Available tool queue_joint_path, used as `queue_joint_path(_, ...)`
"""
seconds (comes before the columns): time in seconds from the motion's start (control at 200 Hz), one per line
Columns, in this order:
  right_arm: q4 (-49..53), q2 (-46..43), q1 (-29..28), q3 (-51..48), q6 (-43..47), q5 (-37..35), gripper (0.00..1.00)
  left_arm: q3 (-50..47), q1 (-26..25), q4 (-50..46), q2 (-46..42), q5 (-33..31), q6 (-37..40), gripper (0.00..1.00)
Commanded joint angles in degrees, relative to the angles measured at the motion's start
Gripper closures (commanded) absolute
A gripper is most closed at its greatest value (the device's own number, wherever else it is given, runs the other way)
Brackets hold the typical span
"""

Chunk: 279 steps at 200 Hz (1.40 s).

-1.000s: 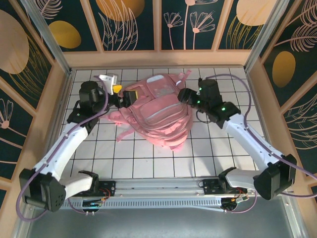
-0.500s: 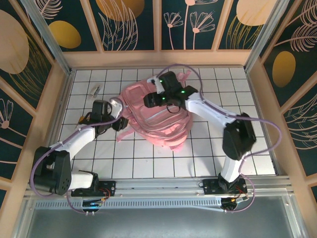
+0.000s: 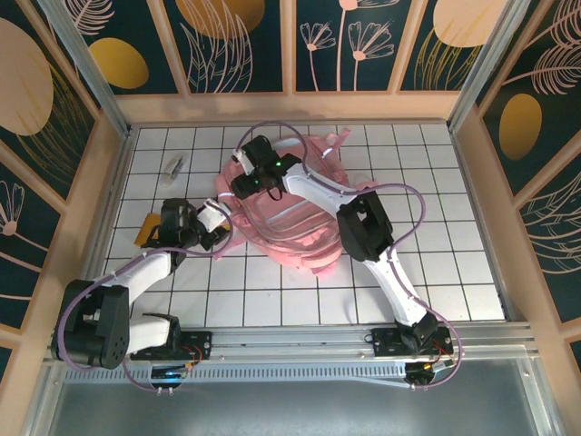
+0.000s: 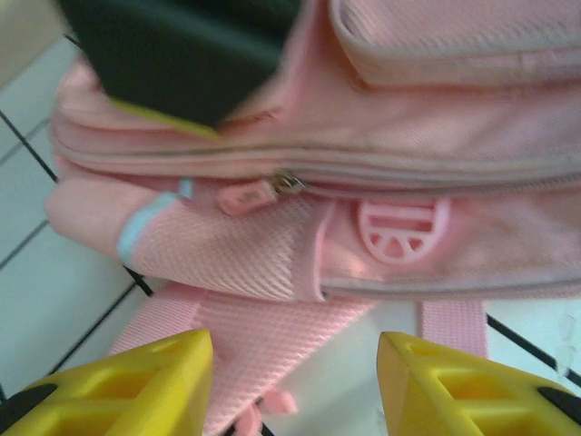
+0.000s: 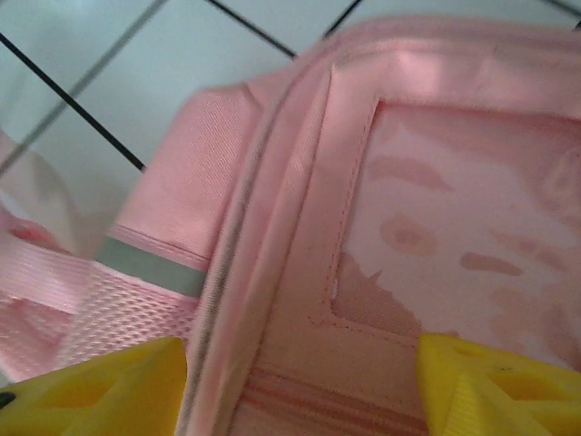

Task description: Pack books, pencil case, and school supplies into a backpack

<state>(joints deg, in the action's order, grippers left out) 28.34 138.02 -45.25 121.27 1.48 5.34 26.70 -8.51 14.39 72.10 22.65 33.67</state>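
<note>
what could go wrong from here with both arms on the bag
1. The left gripper and right gripper sit close together at one side of the backpack; they might collide.
2. The zipper looks shut in the left wrist view, so a pull on fabric may only drag the backpack.
3. The orange pad lies beside the left arm, which may knock it away.

backpack (image 3: 300,238) blocking the middle, open tiles (image 3: 436,272) right and front, small grey piece (image 3: 173,165) far left

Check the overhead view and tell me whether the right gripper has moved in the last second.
Yes. The right gripper went left across the backpack, from right of the back wall's centre post to left of it.
</note>
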Motion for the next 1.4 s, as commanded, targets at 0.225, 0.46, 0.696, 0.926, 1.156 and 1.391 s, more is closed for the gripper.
queue_joint_path(0.225,6.3,2.1,-1.7,3.2,0.6,-17.7,0.66,5.3,3.2,-1.0,5.3,11.2,4.8,0.5)
queue_joint_path(0.46,5.8,-1.4,-2.7,4.8,-0.3,-16.2,1.0,5.4,3.1,-3.5,5.4,11.6,15.9,0.49)
queue_joint_path(0.696,6.8,-8.4,-1.2,3.2,-5.0,-6.8,1.0,10.3,3.0,-6.5,8.9,24.5,26.7,0.53)
queue_joint_path(0.926,4.9,-15.2,0.5,-4.4,-6.3,-0.6,1.0,17.3,1.7,-8.8,17.1,24.1,29.2,0.6)
queue_joint_path(1.156,3.0,-17.6,1.8,-7.9,-8.8,4.1,1.0,17.9,-1.7,-0.7,19.7,19.0,23.4,0.58)
queue_joint_path(1.391,2.6,-17.5,3.8,-11.0,-8.2,10.4,0.52,14.9,1.3,-0.5,18.2,21.4,18.8,0.74)
